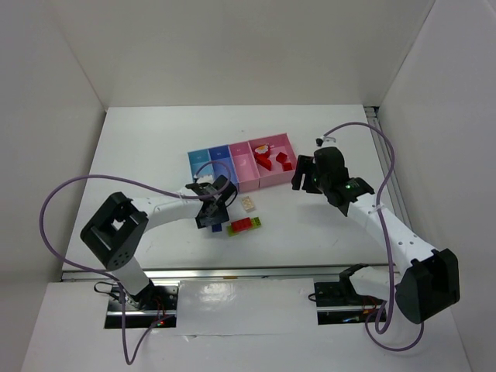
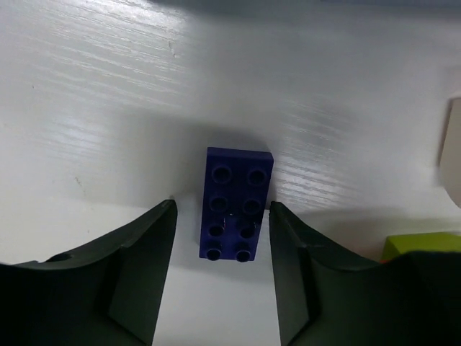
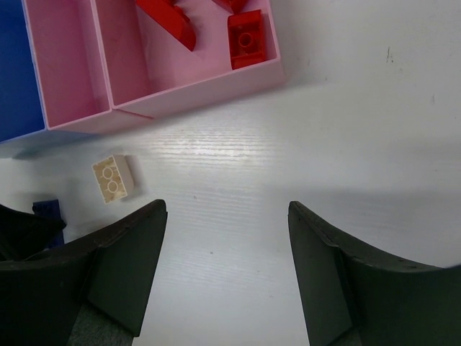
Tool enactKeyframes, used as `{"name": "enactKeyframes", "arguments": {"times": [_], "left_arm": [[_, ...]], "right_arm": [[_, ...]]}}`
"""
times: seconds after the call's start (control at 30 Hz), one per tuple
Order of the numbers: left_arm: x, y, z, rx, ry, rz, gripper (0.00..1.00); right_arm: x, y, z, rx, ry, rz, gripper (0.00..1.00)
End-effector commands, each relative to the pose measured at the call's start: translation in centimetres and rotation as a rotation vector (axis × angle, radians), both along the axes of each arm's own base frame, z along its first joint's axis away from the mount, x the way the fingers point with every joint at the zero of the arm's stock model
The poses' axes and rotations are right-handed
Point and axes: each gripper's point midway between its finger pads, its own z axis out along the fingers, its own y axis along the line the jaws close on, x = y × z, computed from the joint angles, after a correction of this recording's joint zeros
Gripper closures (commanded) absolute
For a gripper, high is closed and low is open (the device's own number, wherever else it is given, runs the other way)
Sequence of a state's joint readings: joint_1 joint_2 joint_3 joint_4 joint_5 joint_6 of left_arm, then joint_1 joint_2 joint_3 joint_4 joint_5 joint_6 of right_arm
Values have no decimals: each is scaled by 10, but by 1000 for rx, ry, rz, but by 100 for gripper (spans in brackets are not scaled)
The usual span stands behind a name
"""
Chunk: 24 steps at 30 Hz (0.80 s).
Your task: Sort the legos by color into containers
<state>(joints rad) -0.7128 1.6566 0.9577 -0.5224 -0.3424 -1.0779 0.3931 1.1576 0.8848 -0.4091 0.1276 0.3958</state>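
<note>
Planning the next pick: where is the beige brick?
In the top view, the beige brick lies on the table just in front of the narrow pink tray, right of the left gripper.

The table (image 1: 139,155) is white and smooth, with a faint streaked grain and a soft sheen. The purple brick (image 2: 236,205) is hard, smooth plastic, slightly glossy on its studs. The red bricks (image 3: 247,40) and the pink tray (image 3: 180,97) are shiny moulded plastic; the beige brick (image 3: 112,178) looks duller. The fingers (image 2: 140,274) of the left claw (image 2: 222,210) are dark matt plastic, as are those of the right claw (image 3: 227,205).
</note>
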Motion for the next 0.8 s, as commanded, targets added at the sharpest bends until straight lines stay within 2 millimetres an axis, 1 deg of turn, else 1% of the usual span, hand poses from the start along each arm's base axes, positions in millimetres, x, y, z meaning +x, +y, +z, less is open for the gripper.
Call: {"name": "enactKeyframes", "arguments": {"times": [0.0,0.1,0.13,0.17,0.2,0.23,0.27,0.3,0.33,0.37,0.4,0.47,0.5,0.53,0.57,0.6,0.63,0.67,0.7,0.73,0.77], "left_arm": [[-1,-3,-10,-2,29,-7,37],[1,-8,-9,-11,30,-20,45],[1,-8,-9,-11,30,-20,55],[-1,-6,-9,-3,39,-20,63],[2,-4,-3,7,26,-15,74],[0,-4,3,20,16,-21,79],[0,-2,10,35,-1,-16,85],[0,4,20,75,-23,-14,89],[1,3,36,64,-57,-18,89],[4,1,48,70,-89,-32,95],[2,3,56,72,-91,-41,95],[6,6,74,79,-126,-44,95],[12,3,89,69,-156,-47,95],[16,5,100,73,-184,-38,95],[19,6,106,83,-196,-45,95],[25,7,113,83,-215,-38,95],[35,5,124,81,-242,-39,95],[45,14,127,96,-246,-13,95],[52,16,130,99,-250,-4,95],[66,17,135,112,-264,5,95],[78,25,143,116,-269,36,95]], "right_arm": [[5,1,9,14,-49,0,25],[5,-1,9,6,-53,-10,25],[6,-3,9,0,-55,-19,25],[6,-3,9,0,-55,-19,25],[6,-3,9,0,-55,-19,25],[6,-3,9,0,-55,-19,25],[6,-3,9,0,-55,-19,25],[7,-4,9,-5,-57,-26,25],[7,-4,9,-5,-57,-26,25],[7,-4,9,-5,-57,-26,25],[7,-4,9,-5,-57,-26,25],[7,-4,9,-5,-57,-26,25],[7,-4,9,-5,-57,-26,25],[7,-4,9,-5,-57,-26,25],[7,-4,9,-5,-57,-26,25],[7,-4,9,-5,-57,-26,25],[9,-6,13,-9,-68,-36,25],[7,-6,12,-12,-60,-36,25],[5,-7,10,-17,-49,-36,25],[7,-8,14,-21,-55,-43,25],[7,-10,17,-26,-57,-50,25]]}}
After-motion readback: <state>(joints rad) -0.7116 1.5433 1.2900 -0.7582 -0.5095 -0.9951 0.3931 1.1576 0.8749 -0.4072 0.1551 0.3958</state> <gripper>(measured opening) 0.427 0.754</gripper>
